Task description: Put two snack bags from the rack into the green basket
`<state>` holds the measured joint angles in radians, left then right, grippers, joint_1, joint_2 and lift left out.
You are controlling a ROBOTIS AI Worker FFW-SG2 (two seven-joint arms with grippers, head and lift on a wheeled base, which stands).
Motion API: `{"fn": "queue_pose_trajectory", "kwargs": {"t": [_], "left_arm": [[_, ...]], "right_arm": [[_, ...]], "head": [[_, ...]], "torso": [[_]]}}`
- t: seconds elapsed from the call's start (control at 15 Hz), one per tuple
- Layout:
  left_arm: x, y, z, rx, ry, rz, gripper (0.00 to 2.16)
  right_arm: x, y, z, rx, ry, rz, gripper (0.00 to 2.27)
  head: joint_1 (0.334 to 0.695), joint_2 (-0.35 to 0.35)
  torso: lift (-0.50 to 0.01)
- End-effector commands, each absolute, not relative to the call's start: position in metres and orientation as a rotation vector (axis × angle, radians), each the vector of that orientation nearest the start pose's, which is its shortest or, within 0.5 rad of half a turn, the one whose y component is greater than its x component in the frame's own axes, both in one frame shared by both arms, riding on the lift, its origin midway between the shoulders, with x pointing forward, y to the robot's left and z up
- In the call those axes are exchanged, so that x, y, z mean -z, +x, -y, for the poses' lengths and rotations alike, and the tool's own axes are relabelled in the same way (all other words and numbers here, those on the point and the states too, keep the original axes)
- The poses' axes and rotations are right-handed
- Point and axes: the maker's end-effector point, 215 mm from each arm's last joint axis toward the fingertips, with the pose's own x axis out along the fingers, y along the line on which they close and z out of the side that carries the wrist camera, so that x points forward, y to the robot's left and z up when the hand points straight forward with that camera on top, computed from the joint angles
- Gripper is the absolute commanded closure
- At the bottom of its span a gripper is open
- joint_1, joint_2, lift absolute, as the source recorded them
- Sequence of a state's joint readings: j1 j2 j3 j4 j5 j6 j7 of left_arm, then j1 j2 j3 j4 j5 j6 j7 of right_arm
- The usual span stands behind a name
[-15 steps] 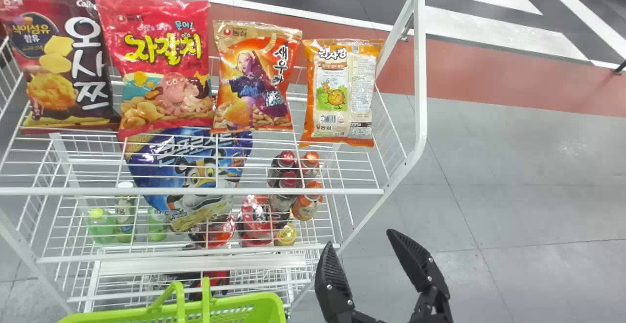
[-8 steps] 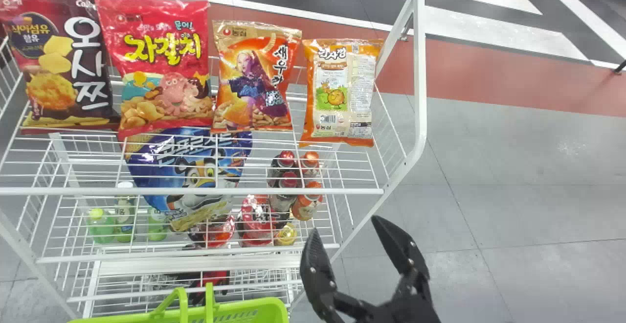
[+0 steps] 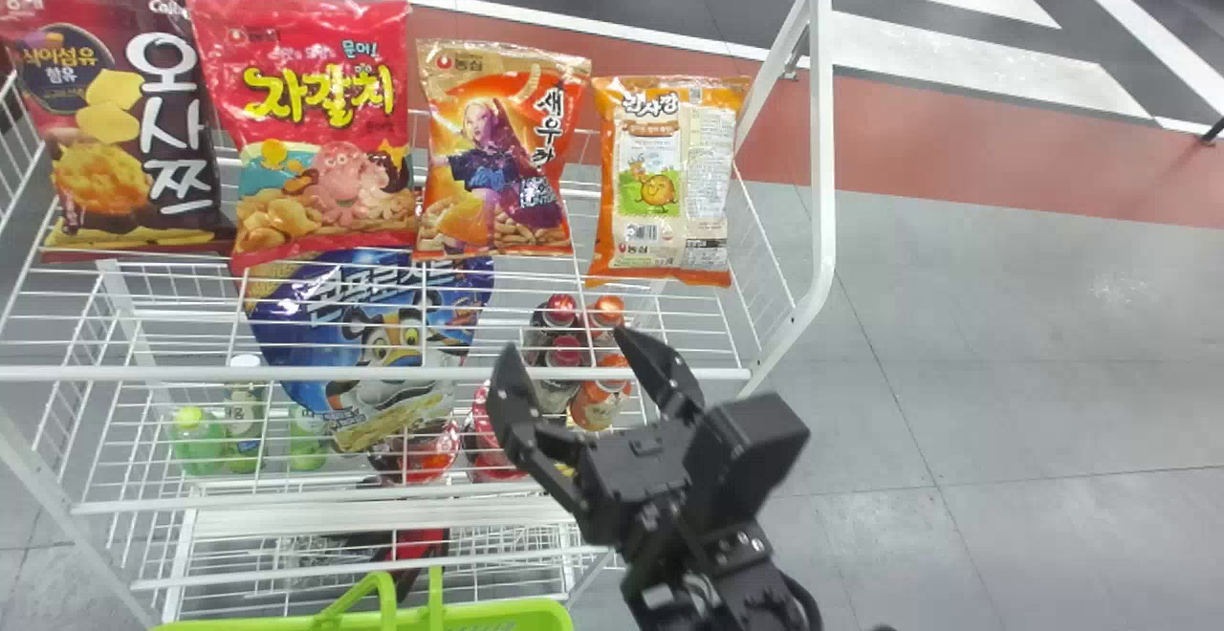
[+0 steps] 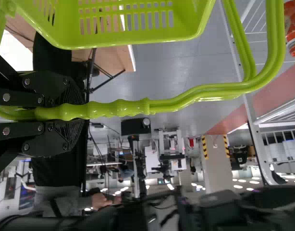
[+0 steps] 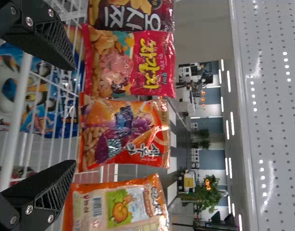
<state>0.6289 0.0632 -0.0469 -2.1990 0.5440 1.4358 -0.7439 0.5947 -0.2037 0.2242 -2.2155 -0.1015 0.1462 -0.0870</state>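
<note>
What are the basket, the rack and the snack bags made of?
The basket looks like smooth, shiny plastic, with slots molded into its bright green side. The rack is probably metal wire with glossy white paint, since its thin bars look stiff. The snack bags seem to be thin, shiny plastic film, with crinkles and bright glints.

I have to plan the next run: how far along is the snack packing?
Ready: the left gripper holds the green basket by its handle. In hand: the right gripper is open and empty at the front of the rack. Left: four snack bags sit on top, none gripped. The basket's floor is hidden, so I can't tell whether any bags are already packed.
</note>
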Motion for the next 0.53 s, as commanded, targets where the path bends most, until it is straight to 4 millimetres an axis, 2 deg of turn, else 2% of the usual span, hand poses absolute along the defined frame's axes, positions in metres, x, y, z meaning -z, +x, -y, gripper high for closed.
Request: {"fn": "queue_pose_trajectory", "kwargs": {"t": [0.0, 0.27, 0.47], "left_arm": [[0.448, 0.125, 0.026, 1.04, -0.898, -1.251, 2.11], [0.449, 0.125, 0.028, 1.05, -0.91, -1.254, 2.11], [0.452, 0.122, 0.027, 1.048, -0.921, -1.263, 2.11]], "right_arm": [[0.336, 0.439, 0.119, -0.235, 0.029, -0.096, 0.13], [0.344, 0.5, 0.091, -0.28, 0.008, -0.143, 0.13], [0.333, 0.535, 0.07, -0.322, 0.012, -0.147, 0.13]], "head": [[0.695, -0.35], [0.695, -0.278], [0.695, -0.226]], "torso": [[-0.007], [-0.007], [-0.007]]}}
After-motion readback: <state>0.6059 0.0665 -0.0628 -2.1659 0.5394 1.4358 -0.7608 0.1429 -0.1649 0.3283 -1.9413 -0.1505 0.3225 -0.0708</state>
